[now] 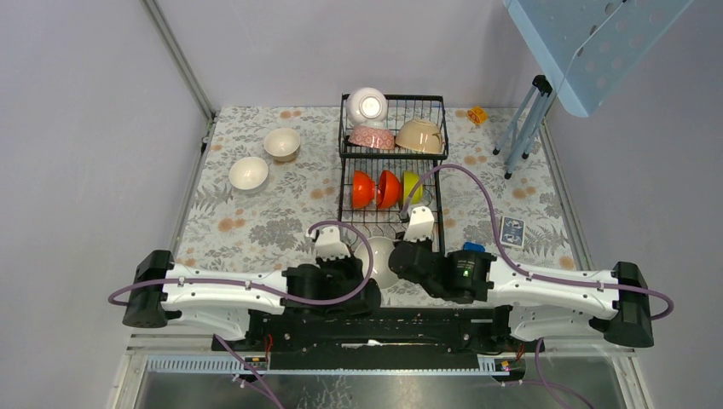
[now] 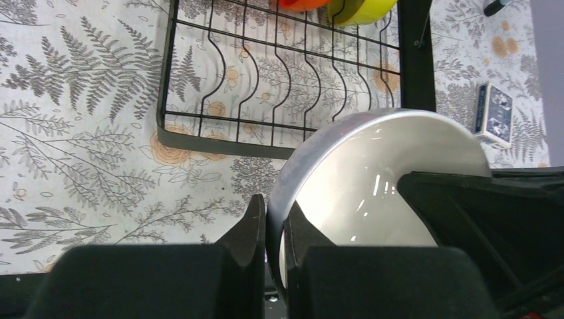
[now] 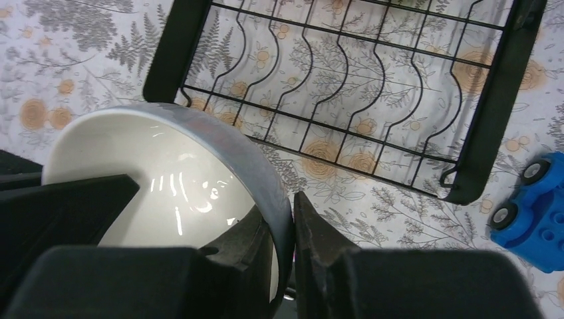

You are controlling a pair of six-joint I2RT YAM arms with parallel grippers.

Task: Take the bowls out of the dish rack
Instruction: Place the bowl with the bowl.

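left pincer (image 2: 274, 214) pinching rim of white bowl (image 2: 372, 179) | right pincer (image 3: 283, 216) pinching opposite rim of same bowl | white bowl tilted between both pincers, over worktop (image 1: 256, 230), just before near edge of dish rack (image 3: 174, 46) | orange-red bowls (image 1: 376, 188) on edge in lower tray

Even, diffuse light is falling from overhead, casting only faint, soft shadows under the dish rack (image 1: 343, 170) onto the patterned tablecloth (image 1: 256, 230). Small white streaks of glare are showing inside the white bowl (image 3: 166, 179) in both wrist views, whose nearest foreground is reading as featureless black and is perhaps slightly out of focus.
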